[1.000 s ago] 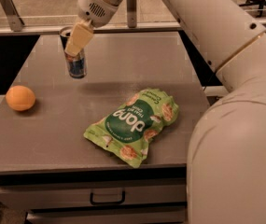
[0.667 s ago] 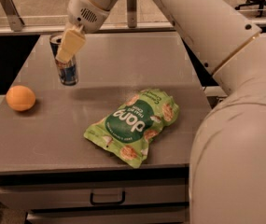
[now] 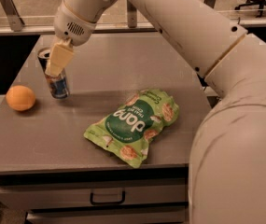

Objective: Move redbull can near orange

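Redbull can (image 3: pixel 60 85) is upright near the left rear of the table (image 3: pixel 123 59), with the gripper (image 3: pixel 53 70) reaching down over it from above. The jaws are clamped on the can: one tan finger (image 3: pixel 58 59) is lying across its front and the other is hidden behind it. Whether the can's base is resting on the surface or hanging just above it cannot be told. Its top is partly showing behind the finger; what is inside is not showing.

The orange (image 3: pixel 20 98) is sitting just to the can's left, near but apart from it, close to the table's left edge. A green bag (image 3: pixel 135 125) is lying flat, closed, toward the front edge, well apart from both. Bare tabletop is lying between the can and the bag and across the rear. The white arm (image 3: pixel 184 27) is crossing the right side.

Under the front edge, two drawers are sitting closed.

One can, one orange, one bag and two drawers are showing.
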Available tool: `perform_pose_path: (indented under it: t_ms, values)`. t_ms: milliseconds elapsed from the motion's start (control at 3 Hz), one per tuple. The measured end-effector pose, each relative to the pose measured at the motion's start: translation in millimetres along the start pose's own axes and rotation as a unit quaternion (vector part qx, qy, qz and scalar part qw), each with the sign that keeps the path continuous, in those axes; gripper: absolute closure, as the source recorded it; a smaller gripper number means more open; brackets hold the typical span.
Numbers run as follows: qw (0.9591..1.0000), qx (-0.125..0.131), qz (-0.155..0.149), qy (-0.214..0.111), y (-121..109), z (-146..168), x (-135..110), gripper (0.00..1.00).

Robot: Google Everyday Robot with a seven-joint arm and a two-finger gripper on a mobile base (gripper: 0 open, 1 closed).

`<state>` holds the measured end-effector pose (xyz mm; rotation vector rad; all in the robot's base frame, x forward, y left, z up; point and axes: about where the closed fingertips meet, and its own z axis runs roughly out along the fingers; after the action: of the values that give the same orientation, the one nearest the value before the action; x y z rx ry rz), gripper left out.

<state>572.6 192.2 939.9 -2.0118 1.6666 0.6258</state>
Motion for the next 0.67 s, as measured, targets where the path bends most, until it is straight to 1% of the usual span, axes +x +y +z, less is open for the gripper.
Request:
perform_pose_path:
  t_ms: [333, 667]
  values:
    - [1.0000, 0.001, -0.004, 0.005, 4.6, 7.7, -3.3, 0.77]
    - [0.9999, 0.000, -0.010, 0.006, 10.2, 19.3, -8.1, 0.45]
